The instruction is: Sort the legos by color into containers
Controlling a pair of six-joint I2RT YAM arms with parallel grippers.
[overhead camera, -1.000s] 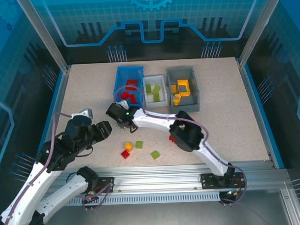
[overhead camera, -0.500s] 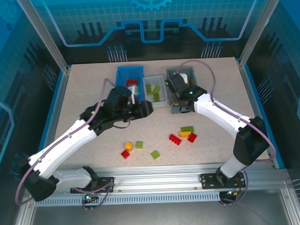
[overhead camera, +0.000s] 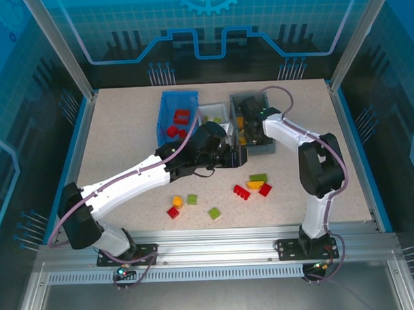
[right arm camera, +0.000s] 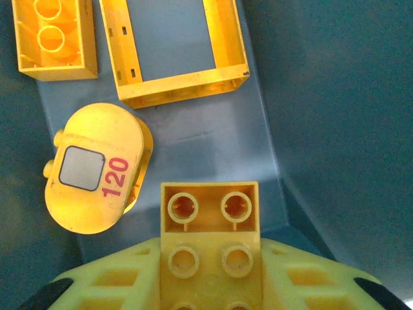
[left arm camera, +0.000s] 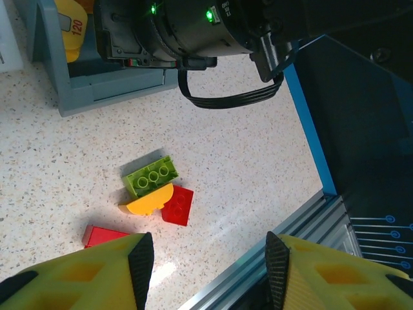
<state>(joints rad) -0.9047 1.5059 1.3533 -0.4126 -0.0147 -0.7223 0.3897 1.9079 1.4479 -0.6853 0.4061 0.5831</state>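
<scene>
**Legos (overhead camera: 192,198) part sorted, one yellow brick gripped over the grey bin**

Speckled table (overhead camera: 117,124), blue-edged, both arms bolted along its near edge. Left arm (overhead camera: 133,178) stretched far and to the right across the middle. Right arm (overhead camera: 321,168) raised at the right, bent back leftward into the row of bins.

Three bins side by side at the far centre. Blue bin (overhead camera: 162,116) on the left, with red bricks (overhead camera: 182,116) inside. White bin (overhead camera: 213,108) in the middle, partly hidden behind the left arm, with green pieces (overhead camera: 217,119) inside. Grey bin (overhead camera: 261,150) on the right, with yellow pieces inside.

Left gripper (left arm camera: 208,258) just near of the grey bin, above the table, fingers (left arm camera: 139,258) spread apart with nothing between them. Right gripper (right arm camera: 210,284) down inside the grey bin, clenched on a yellow brick (right arm camera: 210,219), studs facing the wrist camera.

On the grey bin's floor beyond that brick: an open yellow frame (right arm camera: 174,84), a two-stud yellow block (right arm camera: 55,35) and a rounded yellow piece (right arm camera: 97,177) marked 120.

Loose on the table, near of the bins:
- To the right, a green brick (left arm camera: 151,177), an orange piece (left arm camera: 148,203) and a red brick (left arm camera: 177,205), all touching, with another red one (left arm camera: 103,236) just beside.
- To the left, an orange brick (overhead camera: 177,201), a green brick (overhead camera: 214,212) and a red brick (overhead camera: 173,212), close together.
</scene>
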